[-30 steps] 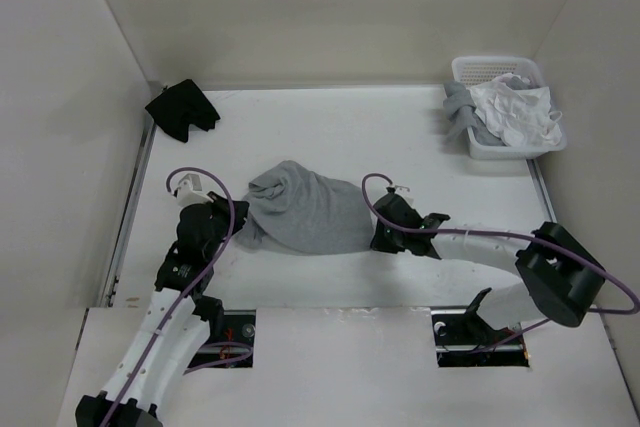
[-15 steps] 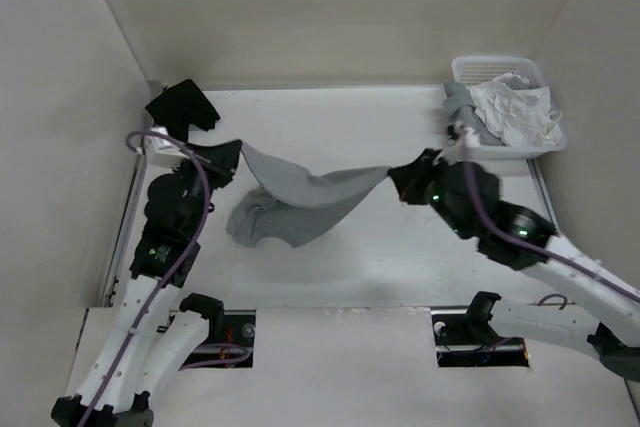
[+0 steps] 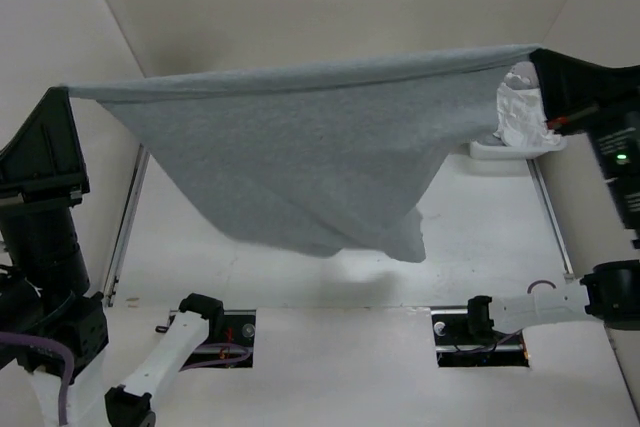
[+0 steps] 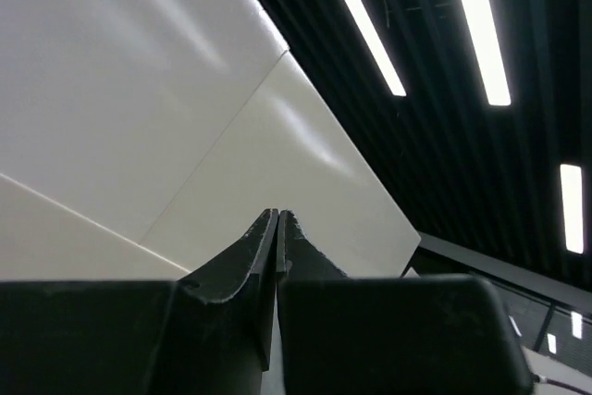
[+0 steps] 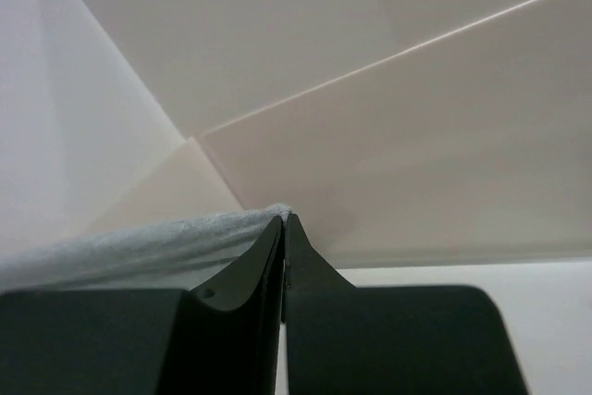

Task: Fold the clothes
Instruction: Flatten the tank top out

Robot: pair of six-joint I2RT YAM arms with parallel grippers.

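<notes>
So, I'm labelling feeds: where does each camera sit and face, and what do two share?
Top external: above, behind the bases, looking down at the table; left arm and right arm show, holding the grey tank top aloft.
Left wrist: on the left arm, aimed up at wall panels, ceiling lights; shut jaws show.
Right wrist: on the right arm, aimed up at a wall corner; shut jaws pinch the grey tank top.
Shared: top external and right wrist see that garment.

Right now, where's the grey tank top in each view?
Top external: grey tank top stretched wide across the upper middle.
Left wrist: not in it; only shut jaws.
Right wrist: lower left, running from the jaw tips.
Shared landmark: the white enclosure walls.
</notes>
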